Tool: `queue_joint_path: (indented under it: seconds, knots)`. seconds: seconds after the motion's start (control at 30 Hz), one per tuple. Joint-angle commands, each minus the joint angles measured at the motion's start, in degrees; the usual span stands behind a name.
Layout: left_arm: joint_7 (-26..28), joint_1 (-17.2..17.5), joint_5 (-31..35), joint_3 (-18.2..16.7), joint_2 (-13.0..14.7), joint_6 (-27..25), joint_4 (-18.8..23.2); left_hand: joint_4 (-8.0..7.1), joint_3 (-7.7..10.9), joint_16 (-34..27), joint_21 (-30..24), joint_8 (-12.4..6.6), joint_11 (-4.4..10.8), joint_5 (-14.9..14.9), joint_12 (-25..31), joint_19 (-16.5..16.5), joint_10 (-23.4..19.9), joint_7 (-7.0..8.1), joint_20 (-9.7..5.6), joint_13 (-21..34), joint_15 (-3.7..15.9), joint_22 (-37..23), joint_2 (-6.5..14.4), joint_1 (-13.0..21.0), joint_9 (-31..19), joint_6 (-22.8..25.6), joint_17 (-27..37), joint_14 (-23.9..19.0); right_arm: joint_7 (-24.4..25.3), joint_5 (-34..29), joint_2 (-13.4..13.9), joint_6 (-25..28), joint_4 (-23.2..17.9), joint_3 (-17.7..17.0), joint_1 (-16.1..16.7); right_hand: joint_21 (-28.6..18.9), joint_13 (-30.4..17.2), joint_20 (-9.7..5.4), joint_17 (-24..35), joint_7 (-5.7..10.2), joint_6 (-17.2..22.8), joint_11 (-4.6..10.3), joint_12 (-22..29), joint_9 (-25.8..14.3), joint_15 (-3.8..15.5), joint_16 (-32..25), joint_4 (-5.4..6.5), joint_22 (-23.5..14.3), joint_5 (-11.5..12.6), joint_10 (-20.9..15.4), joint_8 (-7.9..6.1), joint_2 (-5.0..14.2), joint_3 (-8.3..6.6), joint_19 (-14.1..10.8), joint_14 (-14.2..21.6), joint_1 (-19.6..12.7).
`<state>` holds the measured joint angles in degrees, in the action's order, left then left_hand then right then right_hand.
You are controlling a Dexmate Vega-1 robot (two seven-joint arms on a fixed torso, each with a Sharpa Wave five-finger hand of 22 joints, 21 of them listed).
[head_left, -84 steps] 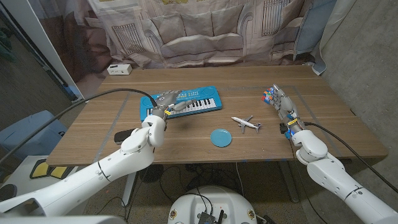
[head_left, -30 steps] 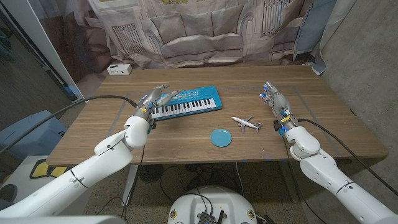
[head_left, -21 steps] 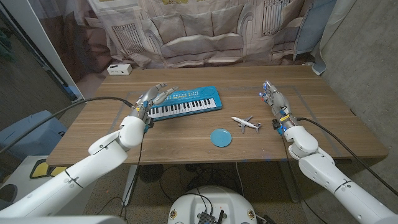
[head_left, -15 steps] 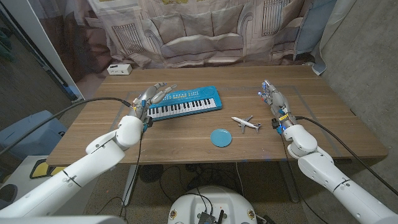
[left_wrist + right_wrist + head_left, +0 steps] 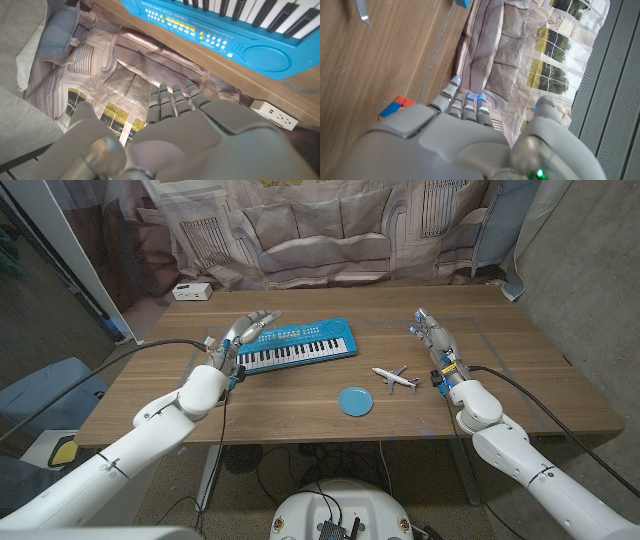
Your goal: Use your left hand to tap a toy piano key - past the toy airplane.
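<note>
Head view: the toy piano (image 5: 297, 345) is lying slightly tilted on the wooden desk (image 5: 300, 395), toward eleven o'clock from the desk's middle, its white keys facing the robot. The left hand (image 5: 238, 338) is hovering at the piano's left end, at about nine o'clock from the keys, with its fingers (image 5: 262, 318) side by side and reaching over the blue corner; it is holding nothing, and I cannot tell whether any fingertip is touching the piano. The toy airplane (image 5: 396, 377) is sitting at about four o'clock from the piano, well apart from it. A blue round disc (image 5: 355, 401) is lying at about eight o'clock from the airplane, near it. The right hand (image 5: 437, 345) is standing at about two o'clock from the airplane, its fingers extended and gripping nothing. A white box (image 5: 190, 292) is resting at the desk's far left corner.

Left wrist view: the back of the left hand (image 5: 190, 125) is showing with its fingers (image 5: 172, 100) stretched out side by side, empty, near the piano's (image 5: 220, 30) blue casing and speaker end but apart from it.

Right wrist view: the right hand (image 5: 445, 135) is showing its fingers (image 5: 465, 105) straight and close together, holding nothing, above the desk (image 5: 380, 60). A small red and blue block (image 5: 395, 107) is lying on the wood just beside the hand.
</note>
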<state>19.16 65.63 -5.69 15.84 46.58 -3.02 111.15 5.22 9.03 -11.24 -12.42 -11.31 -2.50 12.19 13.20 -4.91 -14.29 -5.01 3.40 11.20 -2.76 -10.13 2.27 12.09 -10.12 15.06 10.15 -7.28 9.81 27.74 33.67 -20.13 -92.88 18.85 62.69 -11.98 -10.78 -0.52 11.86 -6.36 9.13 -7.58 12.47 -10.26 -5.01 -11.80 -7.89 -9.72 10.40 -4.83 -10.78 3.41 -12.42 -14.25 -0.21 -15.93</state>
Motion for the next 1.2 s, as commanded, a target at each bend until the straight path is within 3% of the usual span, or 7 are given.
queue_joint_path:
  seconds: [0.03, 0.47, 0.6, 0.8, 1.07, 1.2]
  knots:
    - [-4.5, -2.4, -6.7, 0.3, -2.8, 10.4, -7.1, 0.26, 0.19, -0.2, -0.2, -0.34, -0.33, -0.1, 0.3, -0.5, -0.6, 0.03, -0.02, 0.0, 0.08, -0.1, 0.0, 0.5, -0.1, 0.8, 0.1, -0.7, -0.5, -0.1, 0.2, 1.2, 0.6, 0.5, -1.1, 0.3, -0.1, 0.06, 0.3, 0.14, 0.6, -0.1, -0.2, -0.3, -0.03, 0.0, 0.04, -0.1, -0.1, -0.3, -0.08, -0.02, 0.13, -0.4, 0.3, -0.1]
    - [-13.2, -6.4, -16.6, 1.6, -7.0, 20.2, -15.3, 0.36, 0.23, -0.3, -0.2, -0.2, -0.13, -0.2, 0.1, -1.1, -0.7, -0.21, 0.2, 0.0, -0.2, -0.1, 0.1, 0.7, -0.1, 1.1, 0.1, -1.6, -1.7, 0.4, 0.3, 0.0, 2.1, 0.2, -2.1, 0.4, -0.1, 0.03, 0.3, 0.21, 0.7, -0.1, -0.2, -0.3, 0.02, 0.0, 0.05, -0.1, -0.1, -0.3, -0.08, -0.07, 0.2, -0.5, 0.4, 0.0]
    - [-15.6, -7.5, -19.0, 1.9, -7.9, 22.1, -17.6, 0.45, 0.26, -0.1, -0.2, 0.16, -0.46, -0.3, -0.1, -1.8, -0.3, -0.42, -1.38, 0.0, -0.31, -0.1, 0.2, 0.8, -0.1, 0.6, 0.1, -1.5, -1.9, 0.2, 0.5, -0.6, 2.5, 0.2, -2.2, 0.4, -0.1, -0.03, 0.3, 0.24, 0.7, -0.07, -0.2, -0.3, 0.24, 0.0, 0.06, -0.1, -0.1, -0.5, -0.1, -0.12, 0.24, -0.5, 0.5, 0.0]
    - [-17.0, -7.9, -21.8, 2.2, -9.2, 23.5, -19.8, 0.58, 0.29, 0.4, 0.1, 0.67, -0.73, -0.4, -0.6, -1.5, 0.5, -0.51, -1.96, 0.0, -0.76, -0.1, 0.3, 1.0, -0.1, -0.6, 0.1, -0.7, -1.7, -0.3, 0.5, -1.0, 2.7, 0.2, -2.2, 0.7, -0.1, -0.24, 0.3, 0.5, 0.9, -0.06, -0.4, -0.3, 0.37, 0.3, 0.06, -0.1, -0.1, 0.0, -0.12, -0.38, 0.42, 0.1, -0.3, 0.1]
    - [-16.8, -7.3, -24.2, 1.7, -10.1, 24.1, -21.2, 0.78, 0.29, 1.1, 0.8, 1.33, -1.48, -0.5, -1.5, -0.4, 2.7, -0.72, -1.42, 0.0, -1.33, 0.0, 0.4, 1.2, -0.1, -3.5, 0.1, 1.4, -1.8, -0.5, 0.5, -0.8, 3.0, 0.4, -2.6, 0.9, -0.1, -0.34, 0.3, 0.41, 1.0, -0.07, -0.6, -0.3, 0.43, 0.4, 0.03, -0.1, -0.1, 0.2, -0.12, -0.67, 0.59, 0.4, -0.5, 0.2]
    - [-16.7, -7.2, -23.8, 1.9, -9.2, 22.9, -21.1, 0.85, 0.19, 1.3, 1.5, 1.72, -1.44, -0.6, -2.2, 1.3, 5.5, -0.72, -1.36, 0.0, -1.38, -0.1, 0.4, 1.2, 0.0, -6.8, 0.1, 3.7, -1.9, -0.5, 0.4, -0.4, 3.0, 0.6, -2.9, 0.9, -0.1, -0.34, 0.3, 0.32, 1.0, -0.11, -0.6, -0.3, 0.41, 0.4, 0.02, -0.1, -0.1, 0.2, -0.12, -0.77, 0.65, 0.5, -0.6, 0.2]
